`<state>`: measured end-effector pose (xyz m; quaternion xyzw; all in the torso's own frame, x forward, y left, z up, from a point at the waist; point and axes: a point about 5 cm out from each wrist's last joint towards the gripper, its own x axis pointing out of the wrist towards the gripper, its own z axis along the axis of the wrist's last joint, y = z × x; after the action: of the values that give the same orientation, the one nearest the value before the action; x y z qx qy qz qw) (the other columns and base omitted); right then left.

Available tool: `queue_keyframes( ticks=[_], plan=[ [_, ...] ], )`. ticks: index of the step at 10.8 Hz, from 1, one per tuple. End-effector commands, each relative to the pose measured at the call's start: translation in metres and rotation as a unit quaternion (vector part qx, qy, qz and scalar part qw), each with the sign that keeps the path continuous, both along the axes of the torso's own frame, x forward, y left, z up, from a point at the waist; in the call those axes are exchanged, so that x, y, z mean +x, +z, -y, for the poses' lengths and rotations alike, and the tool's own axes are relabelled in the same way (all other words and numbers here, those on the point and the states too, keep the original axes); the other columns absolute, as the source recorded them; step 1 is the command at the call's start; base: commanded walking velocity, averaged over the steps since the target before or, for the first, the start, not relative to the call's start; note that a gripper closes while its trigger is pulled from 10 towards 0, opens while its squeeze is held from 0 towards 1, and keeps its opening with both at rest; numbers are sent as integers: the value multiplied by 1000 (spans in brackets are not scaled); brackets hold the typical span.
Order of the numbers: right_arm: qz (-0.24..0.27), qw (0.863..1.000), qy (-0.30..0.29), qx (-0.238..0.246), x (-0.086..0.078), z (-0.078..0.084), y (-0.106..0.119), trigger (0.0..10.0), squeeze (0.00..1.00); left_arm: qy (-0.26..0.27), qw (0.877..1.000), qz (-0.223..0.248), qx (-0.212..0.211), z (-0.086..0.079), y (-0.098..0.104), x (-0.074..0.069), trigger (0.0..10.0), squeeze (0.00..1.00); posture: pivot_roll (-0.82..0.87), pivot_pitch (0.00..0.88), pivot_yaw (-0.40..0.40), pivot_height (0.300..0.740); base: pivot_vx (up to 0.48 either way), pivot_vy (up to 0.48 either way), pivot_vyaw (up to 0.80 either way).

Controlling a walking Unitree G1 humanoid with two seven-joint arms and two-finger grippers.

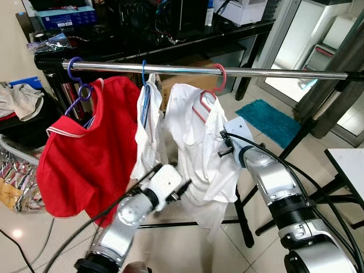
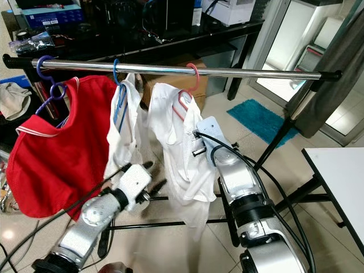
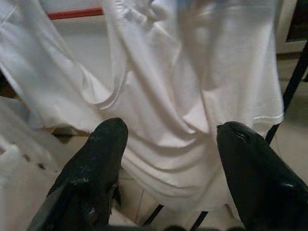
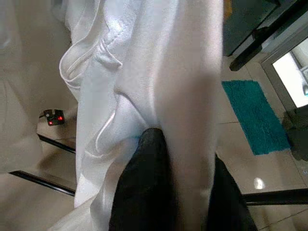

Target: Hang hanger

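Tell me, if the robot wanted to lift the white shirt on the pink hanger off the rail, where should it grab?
Probably the pink hanger itself, at the bare neck just under the hook, where it rises out of the white shirt's collar. Come from the robot's side and lift straight up off the rail. Loose cloth would likely slip. The right gripper pinches cloth; the left gripper is open.

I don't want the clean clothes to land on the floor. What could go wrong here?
The right gripper pinches the white shirt, whose pink hanger only hooks over the rail. Pulling back without letting go might drag the shirt off its hanger or tip the hook off.

The left gripper is open, right in front of the shirt's lower part. Lifting it could snag the cloth.

The red shirt hangs tilted on its purple hanger; shaking the rail might slide it off.
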<state>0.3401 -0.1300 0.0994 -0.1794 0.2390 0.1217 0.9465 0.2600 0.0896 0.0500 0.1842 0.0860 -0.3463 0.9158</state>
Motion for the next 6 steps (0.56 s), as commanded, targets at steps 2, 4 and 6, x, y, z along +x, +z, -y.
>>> queue_keyframes(
  ticks=[2,4,6],
  plan=[
    [1,1000,-3,6,-2,7,-1,10000,1000,-1,996,5,-93,-1,-7,4,10000,0,191,27,-55,740,0,0,0],
    [11,1000,-11,11,-5,11,-2,10000,0,5,997,60,-56,-9,10,4,10000,0,196,22,-53,740,0,0,0],
    [39,998,-35,23,-10,19,-3,10000,0,8,992,106,-69,4,18,0,10000,0,201,20,-47,740,0,0,0]
  ],
)
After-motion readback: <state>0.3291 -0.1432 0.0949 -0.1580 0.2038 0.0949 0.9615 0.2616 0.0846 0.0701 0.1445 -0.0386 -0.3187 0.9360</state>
